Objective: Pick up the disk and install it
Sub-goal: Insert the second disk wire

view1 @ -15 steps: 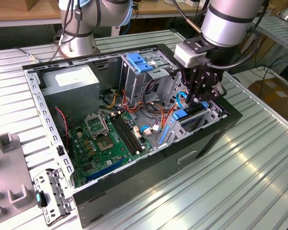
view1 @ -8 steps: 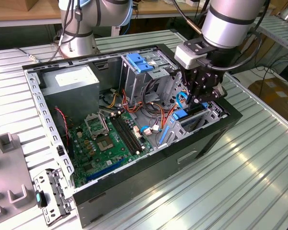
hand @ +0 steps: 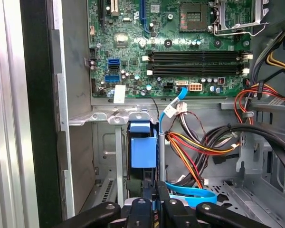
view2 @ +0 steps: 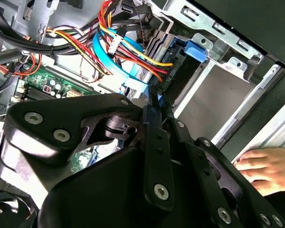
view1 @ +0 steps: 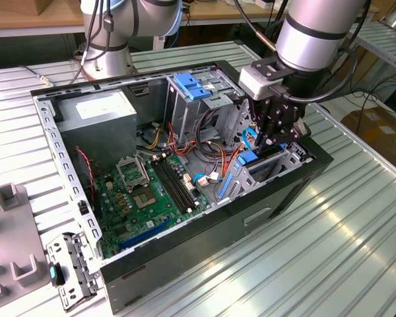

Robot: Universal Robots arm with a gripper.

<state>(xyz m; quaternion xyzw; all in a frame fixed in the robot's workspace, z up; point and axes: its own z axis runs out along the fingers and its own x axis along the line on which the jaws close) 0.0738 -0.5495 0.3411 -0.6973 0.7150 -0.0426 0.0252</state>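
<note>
Two black fingers of the gripper [hand: 154, 205] stand nearly together, at the dark middle of the disk [hand: 143, 151], which sits edge-up in the grey metal bay of the open black computer case [view1: 204, 231], beside the green motherboard [hand: 180, 52].

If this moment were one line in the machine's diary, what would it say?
tool: inside open computer case, low over drive bay | disk: standing in bay beneath tool | grip: unclear | hand: beside case
</note>
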